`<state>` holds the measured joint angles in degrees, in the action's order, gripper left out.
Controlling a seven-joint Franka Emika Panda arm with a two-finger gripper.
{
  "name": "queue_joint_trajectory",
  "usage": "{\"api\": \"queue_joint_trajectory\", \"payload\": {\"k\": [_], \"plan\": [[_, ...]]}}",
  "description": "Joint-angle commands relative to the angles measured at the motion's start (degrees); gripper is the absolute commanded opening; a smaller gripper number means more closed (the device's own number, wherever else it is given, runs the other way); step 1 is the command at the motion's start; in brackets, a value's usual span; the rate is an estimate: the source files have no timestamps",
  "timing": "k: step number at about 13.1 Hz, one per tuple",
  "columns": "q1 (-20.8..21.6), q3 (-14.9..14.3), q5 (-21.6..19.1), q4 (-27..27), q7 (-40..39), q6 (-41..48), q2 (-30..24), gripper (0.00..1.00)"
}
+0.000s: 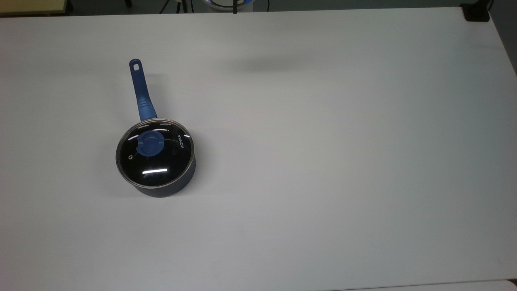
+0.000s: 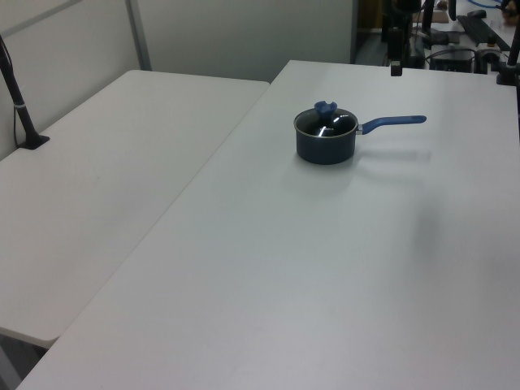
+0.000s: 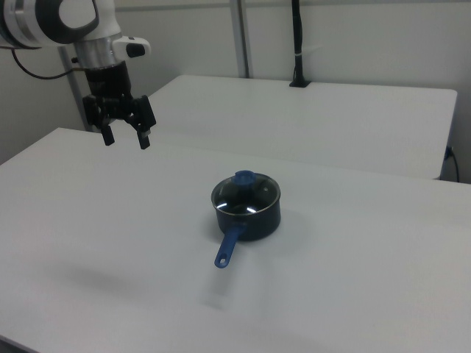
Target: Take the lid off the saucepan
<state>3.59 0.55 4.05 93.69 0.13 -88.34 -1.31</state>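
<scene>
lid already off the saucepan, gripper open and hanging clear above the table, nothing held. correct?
Not quite: the lid is still seated on the saucepan, its blue knob on top, as the top view shows. The rest holds: in the right view the gripper hangs open above the table, away from the pan at the right view's left, holding nothing.

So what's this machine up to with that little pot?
A robot arm is meant to lift the glass lid off the saucepan, but it has not touched anything yet. The lid sits on the pan, blue knob up, on a white table. In the right view the arm's hand hangs open in the air, up and off to the right view's left of the pan, holding nothing.
</scene>
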Motion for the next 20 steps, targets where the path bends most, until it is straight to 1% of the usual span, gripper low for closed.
{"api": "queue_joint_trajectory", "payload": {"k": [1, 2, 3, 6, 10, 12, 13, 14, 15, 18, 20], "plan": [[-1.8, -1.3, 0.3, 0.1, 0.3, -1.1, 0.1, 1.00], [-2.3, -1.4, 0.6, 0.1, 0.2, -1.2, 0.1, 1.00], [-3.9, -1.3, 0.5, 0.1, 0.2, -1.3, 0.0, 1.00], [-5.9, -1.3, 0.4, 0.0, -0.2, -1.5, 0.0, 1.00], [-6.3, -1.3, -0.2, -0.1, -0.4, -6.6, 1.5, 1.00], [-6.3, -1.3, -0.2, -1.4, -0.4, -7.7, 3.1, 1.00], [-6.3, -1.3, -0.3, -3.0, -0.5, -8.9, 5.1, 1.00], [-6.2, -1.3, -0.2, -3.9, -0.5, -11.4, 7.2, 1.00], [-6.2, -1.3, 0.2, -4.5, -0.3, -15.1, 8.2, 1.00], [-6.3, -1.3, 0.0, -4.5, -0.5, -18.2, 9.0, 1.00], [-6.4, -1.3, 0.1, -4.5, 0.3, -23.5, 11.7, 1.00]]}}
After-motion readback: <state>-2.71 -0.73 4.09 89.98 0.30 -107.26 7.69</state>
